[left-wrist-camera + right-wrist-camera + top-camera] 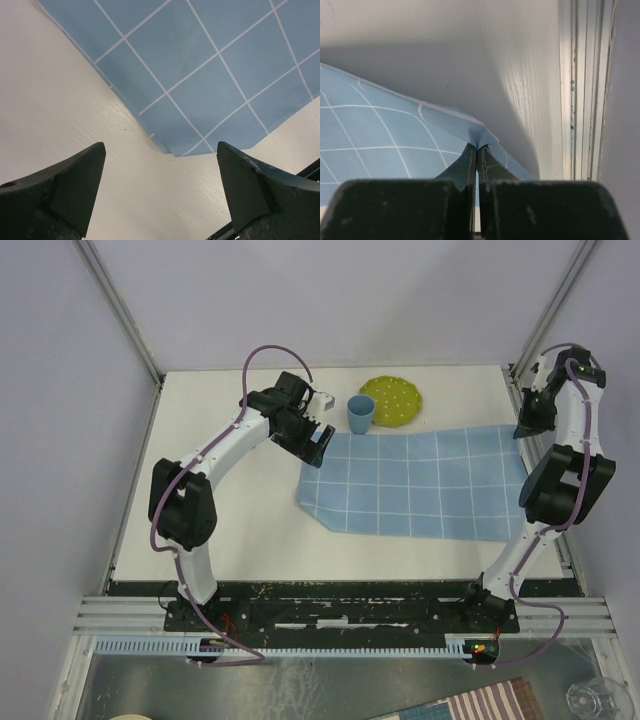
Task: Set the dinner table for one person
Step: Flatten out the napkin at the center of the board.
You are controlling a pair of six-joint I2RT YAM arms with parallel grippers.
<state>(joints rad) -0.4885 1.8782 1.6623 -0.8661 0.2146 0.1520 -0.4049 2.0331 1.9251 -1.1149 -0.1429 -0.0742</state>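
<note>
From above, the dinner table (230, 530) was a big white top, and it filled most of the floor of the frame. A blue cloth (420, 485) with white lines lay on the right half of it, a bit crooked, with its near left corner slanted. A blue cup (360, 413) and a green plate (390, 400) sat at the far side of the table, just beside the far edge of the cloth and not on it. The left gripper (318, 448) hung over the far left corner of the cloth, near the cup. The right gripper (527, 425) was at the far right corner of the cloth. In the left wrist view, the two fingers (65, 185) stood wide apart with nothing between them, and under them lay white table and one corner of the cloth (200, 75). In the right wrist view, the right gripper (477, 150) was squeezed tight on a corner of the cloth (370, 130), and that corner was lifted well off the table, close to the metal rail (580, 90). I think the job was only at the start: the cloth looked like it was not yet straight, and the plate and cup had not yet been put on it. No fork or spoon showed anywhere.
</note>
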